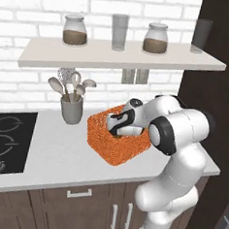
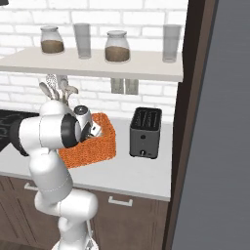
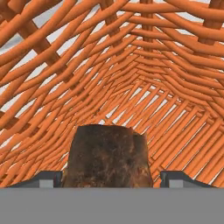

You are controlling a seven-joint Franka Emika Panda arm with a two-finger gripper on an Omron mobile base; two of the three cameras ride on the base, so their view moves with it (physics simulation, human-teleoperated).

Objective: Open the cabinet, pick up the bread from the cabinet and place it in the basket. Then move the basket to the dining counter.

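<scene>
Right in front of our hand camera sits the bread (image 3: 107, 156), a dark brown lump with a rough, bumpy face. It lies inside the orange basket (image 1: 104, 145), between our gripper (image 3: 112, 179) tips. We see a small gap on each side, so our grip looks let go. The woven walls stand close all around. The basket sits near the worktop (image 1: 59, 156) front edge.

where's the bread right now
In the hand view the bread sits between the gripper fingertips, inside the orange basket on the kitchen worktop.
</scene>
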